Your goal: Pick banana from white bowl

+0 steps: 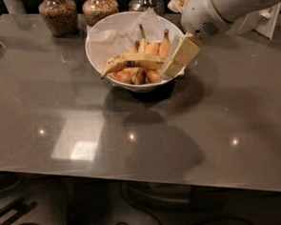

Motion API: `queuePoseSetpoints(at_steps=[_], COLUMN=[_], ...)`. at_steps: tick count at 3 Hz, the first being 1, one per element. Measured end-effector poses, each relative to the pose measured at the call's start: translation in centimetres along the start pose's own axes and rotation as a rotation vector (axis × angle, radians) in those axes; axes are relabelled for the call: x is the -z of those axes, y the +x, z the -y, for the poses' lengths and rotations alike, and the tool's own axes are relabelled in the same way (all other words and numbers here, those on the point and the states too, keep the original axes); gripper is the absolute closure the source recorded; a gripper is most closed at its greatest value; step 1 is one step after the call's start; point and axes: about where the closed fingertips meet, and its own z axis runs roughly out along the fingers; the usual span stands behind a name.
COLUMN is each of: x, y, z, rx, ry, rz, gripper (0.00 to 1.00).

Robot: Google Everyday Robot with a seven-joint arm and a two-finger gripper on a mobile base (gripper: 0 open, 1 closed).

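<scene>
The grey table [132,134] has a glossy top that reflects ceiling lights near its front edge. The white bowl [140,86] stands on the far half of the table and is lined with crumpled paper [111,36]. The banana [132,62] lies across the top of other bananas inside the bowl. The gripper [178,59] is positioned at the bowl's right rim, next to the banana's tip. It is open. Two grain-filled jars [58,14] stand behind the bowl.

You see one white bowl [138,87] holding at least four bananas [132,62], three glass jars [58,14] behind it on one surface [133,148], and one end effector [172,68] at the bowl's right rim.
</scene>
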Motion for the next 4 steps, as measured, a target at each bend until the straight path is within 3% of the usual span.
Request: queuePoseSetpoints(at_steps=[1,2,3,4], x=[-3.1,-6.1,-8.5,-10.2], y=[-0.6,-1.0,-1.0,-0.7], z=[1.6,2.6,2.7,2.1], rx=[0.038,0.068,0.075,0.070], ry=[-0.011,-0.032,-0.064,-0.097], rz=[0.022,0.043,0.056,0.059], gripper=[0.00,0.12,0.31,0.27])
